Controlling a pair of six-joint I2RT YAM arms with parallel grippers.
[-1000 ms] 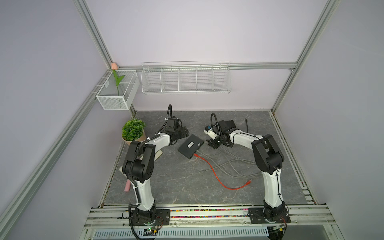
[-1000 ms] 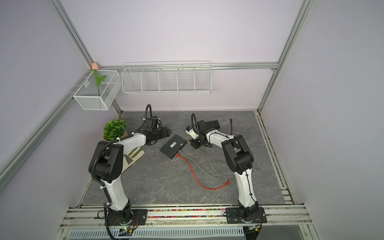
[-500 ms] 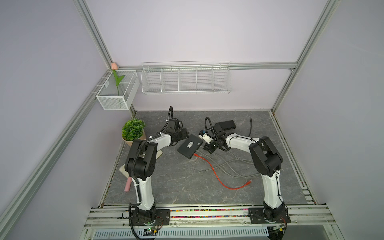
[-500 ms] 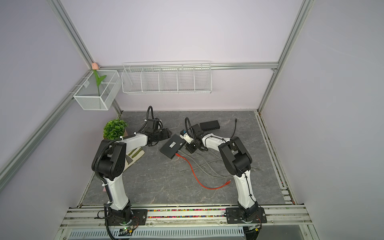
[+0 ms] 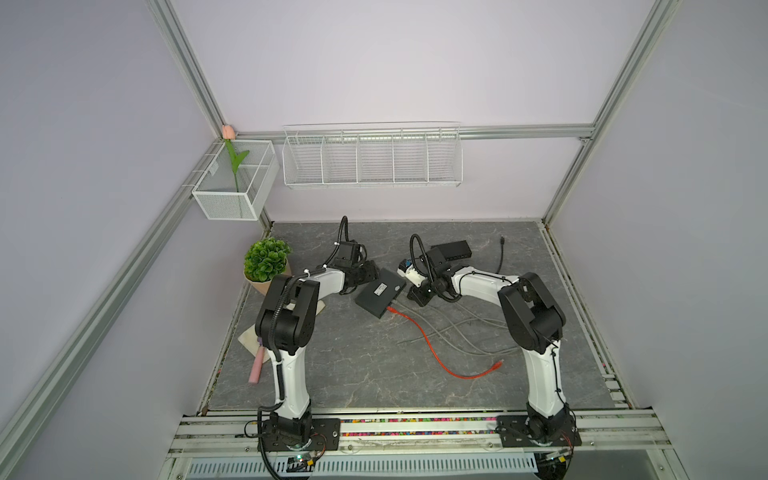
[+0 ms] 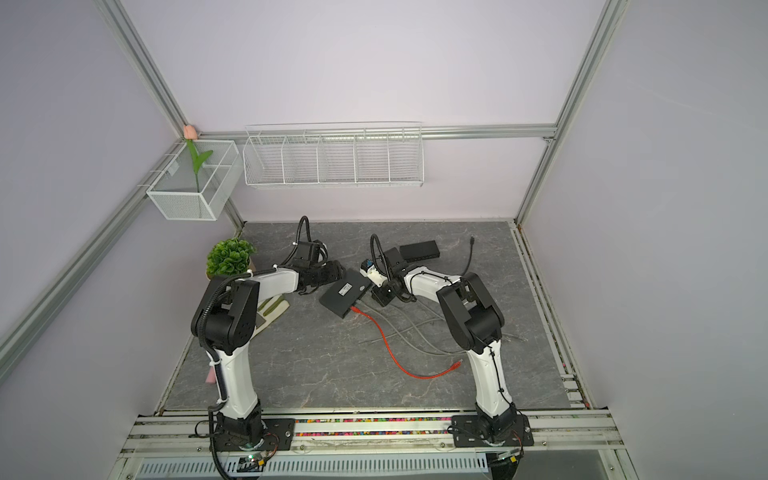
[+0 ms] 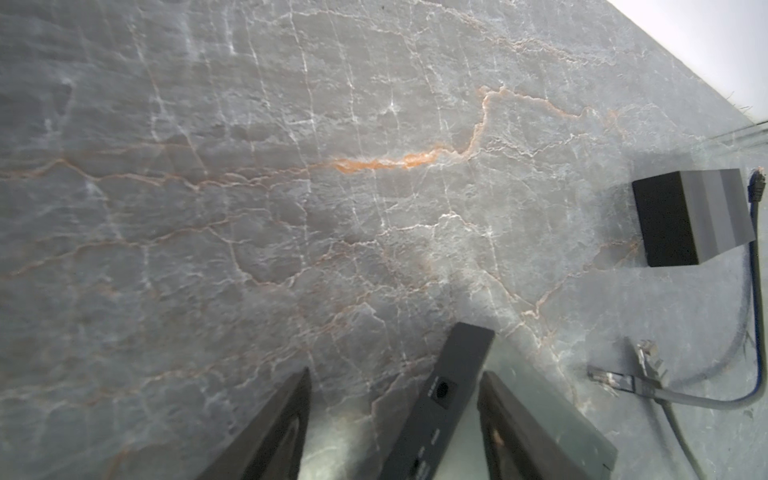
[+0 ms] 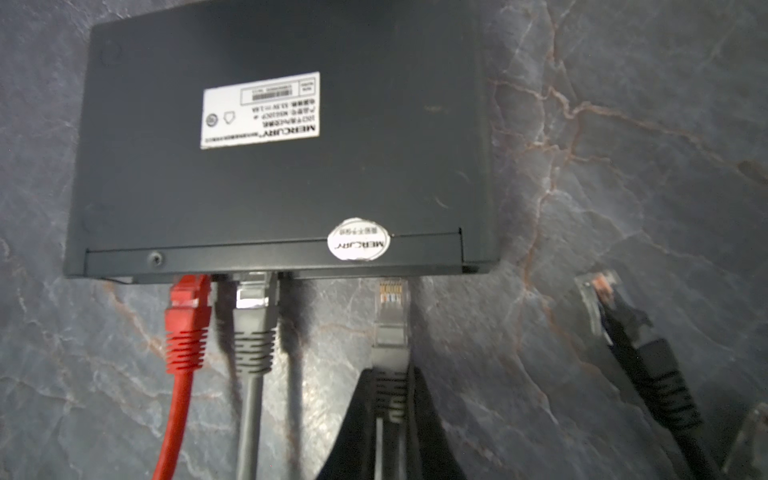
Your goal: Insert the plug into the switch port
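Right wrist view only: right tool (image 8: pixel 388 386) pinched shut on grey plug (image 8: pixel 390 316). The plug has a clear tip, contacts showing, right at the port edge of the switch (image 8: pixel 282 166). Red cable (image 8: pixel 185 324) and grey cable (image 8: pixel 253 316) are seated beside it. Switch is a matte black box, white label up, mid worktop (image 5: pixel 374 374), veined grey stone-look. Left wrist view: left tool (image 7: pixel 395 376) open, straddling the switch end, gap on one side.

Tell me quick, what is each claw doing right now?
Left claw: open, straddling one end of the switch.
Right claw: closed on the grey plug.
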